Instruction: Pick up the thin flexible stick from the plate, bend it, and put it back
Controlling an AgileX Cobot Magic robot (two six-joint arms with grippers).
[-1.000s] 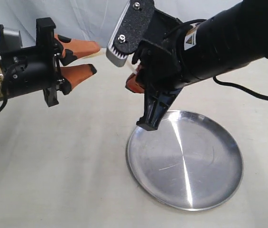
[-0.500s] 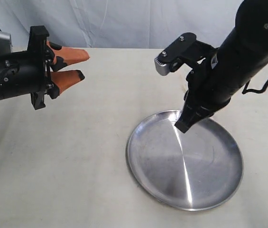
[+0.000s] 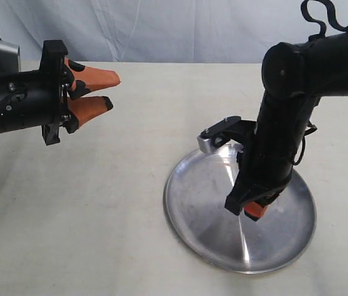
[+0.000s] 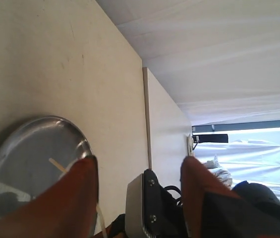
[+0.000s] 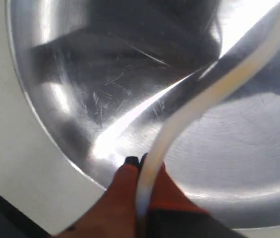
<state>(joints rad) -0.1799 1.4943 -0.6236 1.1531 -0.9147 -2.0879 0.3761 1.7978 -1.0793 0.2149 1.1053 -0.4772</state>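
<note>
1. Right wrist view: the right gripper point(image 5: 139, 166) has its orange fingers point(image 5: 122, 198) pressed together, and the thin flexible stick point(image 5: 206, 99) is pinched between their tips.
2. In the exterior view this gripper point(image 3: 255, 211) points downward, low over the plate point(image 3: 189, 203). Whether its tip touches the metal cannot be told.
3. The left gripper point(image 3: 113, 91) hangs above the table point(image 3: 100, 216), well apart from the plate. Its two fingers are spread a moderate way with nothing between them.
4. The stick starts at the right fingertips and runs away from them above the plate's shiny floor. It passes out of the wrist picture's edge, so its far end is hidden there.
5. The stick is bent. It leaves the fingers along their own line, then bows off to one side in a smooth curve, so its long axis slants away from the fingers.
6. In the left wrist view a short pale length of it point(image 4: 57, 165) shows over the plate, just beside one left finger.
</note>
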